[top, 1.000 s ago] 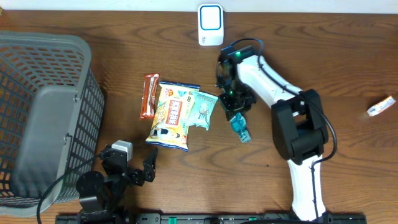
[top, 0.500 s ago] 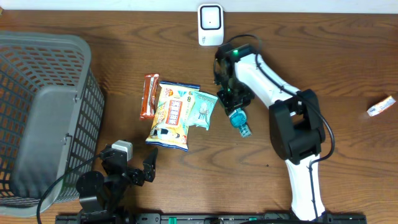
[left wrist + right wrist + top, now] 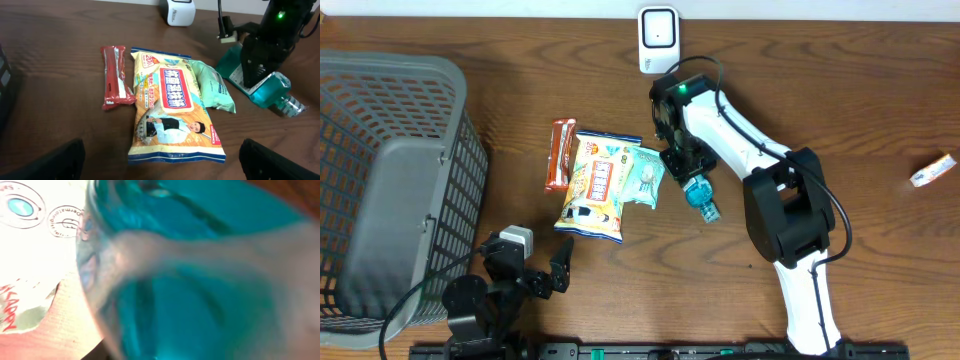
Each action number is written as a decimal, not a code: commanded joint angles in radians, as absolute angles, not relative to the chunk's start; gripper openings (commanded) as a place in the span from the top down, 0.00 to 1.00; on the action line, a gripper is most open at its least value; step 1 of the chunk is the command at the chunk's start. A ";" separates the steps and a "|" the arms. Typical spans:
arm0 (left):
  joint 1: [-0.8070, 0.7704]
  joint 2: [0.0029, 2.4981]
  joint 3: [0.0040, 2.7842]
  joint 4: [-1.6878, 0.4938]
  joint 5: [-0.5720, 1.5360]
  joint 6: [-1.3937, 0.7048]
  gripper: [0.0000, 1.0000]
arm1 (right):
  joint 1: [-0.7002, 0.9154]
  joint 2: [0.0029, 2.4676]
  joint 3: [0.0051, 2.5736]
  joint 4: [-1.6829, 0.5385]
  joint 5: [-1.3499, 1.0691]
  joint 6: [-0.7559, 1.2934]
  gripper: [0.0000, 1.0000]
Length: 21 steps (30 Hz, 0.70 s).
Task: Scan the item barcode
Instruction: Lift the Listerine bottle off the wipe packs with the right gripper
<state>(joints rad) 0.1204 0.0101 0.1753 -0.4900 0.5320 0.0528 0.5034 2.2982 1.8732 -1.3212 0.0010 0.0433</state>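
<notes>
The bottle [image 3: 701,197], teal and clear, lies on its side on the table [image 3: 880,90] with its cap pointing toward the front right edge, just right of the green packet [image 3: 647,175]. The right claw [image 3: 685,172] comes down on the bottle's wide end and is closing on its body. From the left wrist its dark fingers [image 3: 252,65] stand against the teal plastic, and in the right wrist view the bottle [image 3: 200,280] fills nearly the whole picture, blurred, with a pale printed wrapper at the left edge. The scanner [image 3: 658,38], a white box, stands at the far edge of the table, apart from the bottle and beyond the right arm's elbow. Left of the green packet lie a yellow packet [image 3: 598,185], touching it, and a red bar [image 3: 560,153] beside that. The left claw [image 3: 532,262] hovers well above the table at the near edge with its fingers spread wide and nothing between them, next to the grey basket [image 3: 380,90]. A small white tube [image 3: 932,170] lies far to the right.
</notes>
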 commanded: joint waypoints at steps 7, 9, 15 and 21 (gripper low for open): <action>0.116 0.006 0.178 -0.486 0.530 0.059 0.02 | 0.508 2.312 1.974 -1.337 -0.044 0.044 0.77; 0.116 0.006 0.178 -0.486 0.530 0.059 0.02 | 0.508 2.313 1.962 -1.326 -0.045 0.046 0.77; 0.116 0.006 0.178 -0.486 0.530 0.059 0.02 | 0.522 2.314 1.899 -1.221 -0.060 0.060 0.75; 0.116 0.006 0.178 -0.486 0.530 0.059 0.02 | 0.526 2.314 1.863 -1.143 -0.059 0.067 0.73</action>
